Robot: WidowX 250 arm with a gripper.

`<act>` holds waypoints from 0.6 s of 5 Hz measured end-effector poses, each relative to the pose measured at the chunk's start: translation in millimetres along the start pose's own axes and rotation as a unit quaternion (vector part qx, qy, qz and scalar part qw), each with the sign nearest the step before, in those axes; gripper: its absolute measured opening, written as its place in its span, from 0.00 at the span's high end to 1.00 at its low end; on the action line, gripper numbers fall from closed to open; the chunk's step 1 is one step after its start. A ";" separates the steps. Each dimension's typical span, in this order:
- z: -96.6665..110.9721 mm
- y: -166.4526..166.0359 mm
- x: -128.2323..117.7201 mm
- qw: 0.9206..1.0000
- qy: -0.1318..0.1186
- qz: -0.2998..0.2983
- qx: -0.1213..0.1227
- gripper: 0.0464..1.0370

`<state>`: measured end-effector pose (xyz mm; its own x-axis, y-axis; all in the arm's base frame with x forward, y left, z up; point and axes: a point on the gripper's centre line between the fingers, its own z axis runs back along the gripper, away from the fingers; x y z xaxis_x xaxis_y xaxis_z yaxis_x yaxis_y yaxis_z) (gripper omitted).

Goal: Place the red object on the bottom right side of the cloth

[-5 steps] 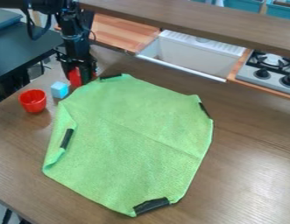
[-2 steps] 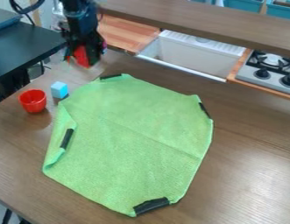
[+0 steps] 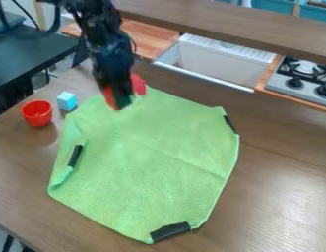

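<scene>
The black gripper (image 3: pixel 120 101) hangs over the top left part of the green cloth (image 3: pixel 148 162), near its back edge. It is shut on a red object (image 3: pixel 138 84), parts of which show on both sides of the dark fingers; the middle of the object is hidden behind them. The cloth lies on the brown table, with dark strips at its corners and its left edge folded over.
Left of the cloth, a red cup (image 3: pixel 37 113) stands beside a light blue cube (image 3: pixel 67 101). Behind the table (image 3: pixel 277 187) are a white sink (image 3: pixel 221 59) and a stove (image 3: pixel 302 81), with a raised brown ledge (image 3: pixel 224 24) across the back.
The gripper has lifted the red object from the table's back left and carried it right and toward the camera, over the cloth. Cup, cube and cloth stay where they were.
</scene>
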<state>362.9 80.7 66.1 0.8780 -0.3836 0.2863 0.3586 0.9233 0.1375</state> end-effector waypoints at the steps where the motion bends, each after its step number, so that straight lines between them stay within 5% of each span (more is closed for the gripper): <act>1: 5.5 -40.8 -15.9 0.998 -0.004 -0.059 -0.008 0.45; 3: 5.8 -101.6 -35.1 0.990 -0.008 -0.142 -0.011 0.45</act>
<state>293.8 0.2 47.6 0.7362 -0.6273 0.2538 0.5965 0.7787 0.1944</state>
